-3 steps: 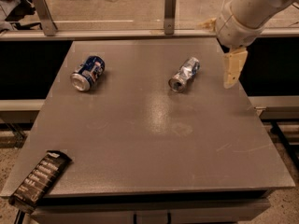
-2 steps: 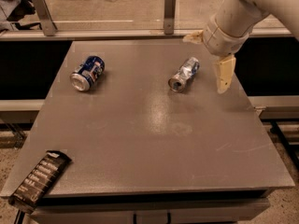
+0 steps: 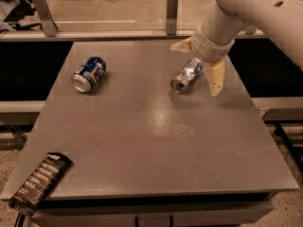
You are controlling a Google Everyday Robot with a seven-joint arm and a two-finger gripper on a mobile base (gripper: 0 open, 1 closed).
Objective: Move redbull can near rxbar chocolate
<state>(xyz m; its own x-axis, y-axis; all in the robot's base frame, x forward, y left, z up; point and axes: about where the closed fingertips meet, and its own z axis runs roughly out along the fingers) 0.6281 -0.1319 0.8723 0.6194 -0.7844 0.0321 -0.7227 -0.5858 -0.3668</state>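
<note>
The redbull can (image 3: 186,75), slim, silver and dented, lies on its side at the back right of the grey table (image 3: 156,141). My gripper (image 3: 195,69) hangs over the can's far end. It is open, with one cream finger (image 3: 181,44) behind the can and the other finger (image 3: 215,78) to its right. Whether they touch the can I cannot tell. The rxbar chocolate (image 3: 40,181), a flat black bar with pale lettering, lies at the front left corner, partly over the table's edge, far from the can.
A wider dark-blue can (image 3: 88,74) lies on its side at the back left. A rail with two metal posts (image 3: 172,12) runs behind the table. The white arm (image 3: 255,8) comes in from the upper right.
The gripper has moved left from beside the table's right edge and now straddles the far end of the redbull can. The cans and the bar have not moved.
</note>
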